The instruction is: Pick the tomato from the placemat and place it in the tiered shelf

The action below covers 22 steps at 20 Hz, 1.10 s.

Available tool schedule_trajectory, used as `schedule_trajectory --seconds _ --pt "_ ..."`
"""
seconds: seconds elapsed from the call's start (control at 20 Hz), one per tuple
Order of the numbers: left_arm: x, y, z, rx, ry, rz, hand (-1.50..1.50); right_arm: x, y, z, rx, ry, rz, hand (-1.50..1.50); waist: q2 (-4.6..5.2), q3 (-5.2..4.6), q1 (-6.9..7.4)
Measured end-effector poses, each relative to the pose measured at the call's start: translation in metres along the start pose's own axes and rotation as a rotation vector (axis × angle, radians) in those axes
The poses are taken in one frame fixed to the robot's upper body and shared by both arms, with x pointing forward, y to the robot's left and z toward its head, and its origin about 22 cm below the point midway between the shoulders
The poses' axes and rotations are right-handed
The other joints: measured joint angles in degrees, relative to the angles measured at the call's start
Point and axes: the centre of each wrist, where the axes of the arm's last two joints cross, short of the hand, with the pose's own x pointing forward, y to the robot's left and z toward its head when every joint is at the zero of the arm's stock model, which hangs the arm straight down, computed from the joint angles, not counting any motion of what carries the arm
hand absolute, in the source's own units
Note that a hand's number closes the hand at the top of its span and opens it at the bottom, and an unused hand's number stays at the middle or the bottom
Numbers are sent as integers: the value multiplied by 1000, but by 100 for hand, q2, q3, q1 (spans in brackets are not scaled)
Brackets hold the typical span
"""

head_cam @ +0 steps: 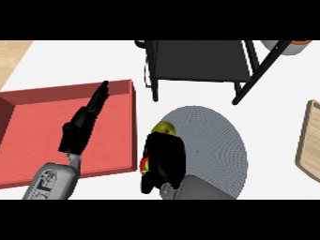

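head view: right hand point(163, 159) curls its fingers round the tomato point(145, 165) on the placemat point(217, 140); lift straight up before swinging toward the tiered shelf point(197, 58); left hand point(85, 119) rests, fingers straight.

1. We note the tomato point(146, 165), red with green, mostly hidden, at the placemat's left edge.
2. Placemat point(214, 145): round, grey, flat on the desk.
3. Tiered shelf point(198, 60): black, upright, just beyond the placemat.
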Motion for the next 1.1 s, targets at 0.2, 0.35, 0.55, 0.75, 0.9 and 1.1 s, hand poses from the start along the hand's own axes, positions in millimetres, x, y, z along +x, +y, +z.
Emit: schedule_trajectory --seconds 0.2,0.35,0.55,0.75,0.9,1.1 --pt "0 -2 -2 -10 1 2 0 21 -7 4 -26 -107 -9 150 -2 1 56" --pt "3 -3 -5 -11 4 3 0 32 -22 8 -84 -182 -106 150 -19 4 36" --pt "0 -1 -4 -3 16 1 0 51 -44 13 -191 -279 -192 150 -56 0 -17" --pt "-5 -2 -3 5 27 5 0 67 -65 18 -294 -340 -245 150 -92 -8 -91" --pt "-11 0 1 13 31 5 0 80 -84 18 -383 -354 -264 150 -129 -14 -156" --pt "-16 3 5 31 46 2 0 95 -105 16 -491 -355 -259 150 -158 -16 -244"
